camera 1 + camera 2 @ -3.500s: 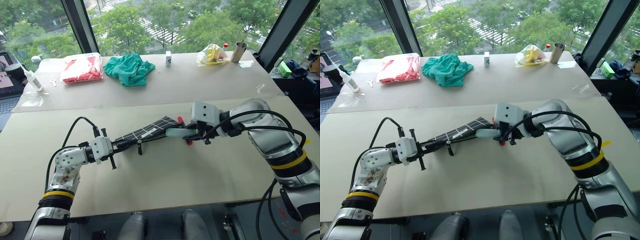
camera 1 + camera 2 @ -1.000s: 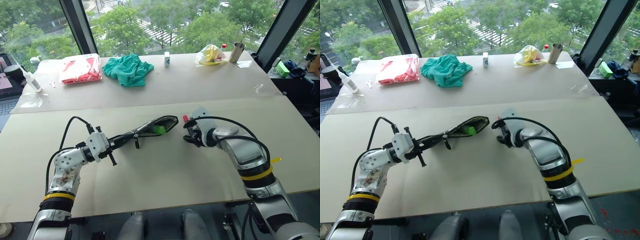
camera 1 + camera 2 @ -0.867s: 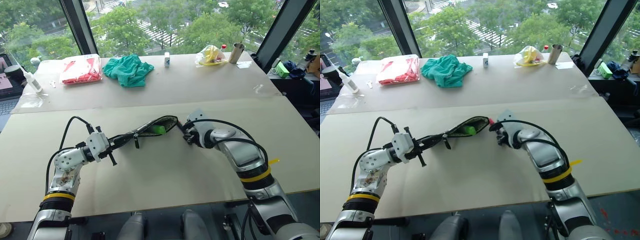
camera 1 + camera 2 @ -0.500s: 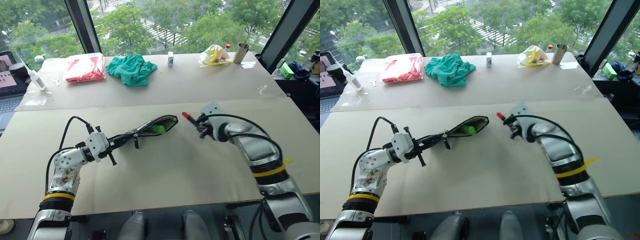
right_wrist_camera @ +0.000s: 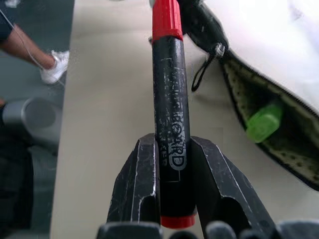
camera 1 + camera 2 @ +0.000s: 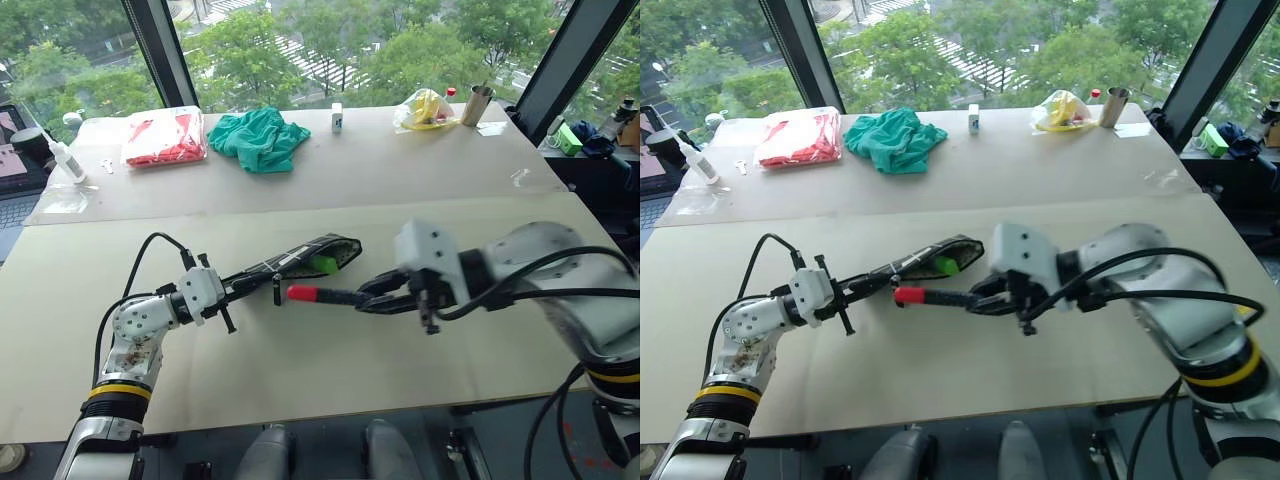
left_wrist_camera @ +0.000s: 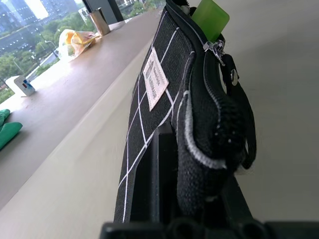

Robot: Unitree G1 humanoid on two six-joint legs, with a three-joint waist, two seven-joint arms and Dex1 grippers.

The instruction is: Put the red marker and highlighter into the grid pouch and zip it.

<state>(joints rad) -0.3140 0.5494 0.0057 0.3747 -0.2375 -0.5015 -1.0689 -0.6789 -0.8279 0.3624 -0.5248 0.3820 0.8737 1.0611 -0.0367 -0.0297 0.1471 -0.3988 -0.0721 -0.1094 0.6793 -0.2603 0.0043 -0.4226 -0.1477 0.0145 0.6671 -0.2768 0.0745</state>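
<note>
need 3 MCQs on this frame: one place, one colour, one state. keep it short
1. Where is the highlighter?
A. inside the open grid pouch
B. on the far table
C. in the right gripper

2. What colour is the cap of the marker?
A. blue
B. red
C. yellow

3. What state is the pouch's zip in?
A. zipped shut
B. torn off
C. open

Answers:
1 A, its green end shows in the pouch mouth.
2 B, the cap is red on a dark barrel.
3 C, the mouth gapes while the left gripper holds the other end.
</note>
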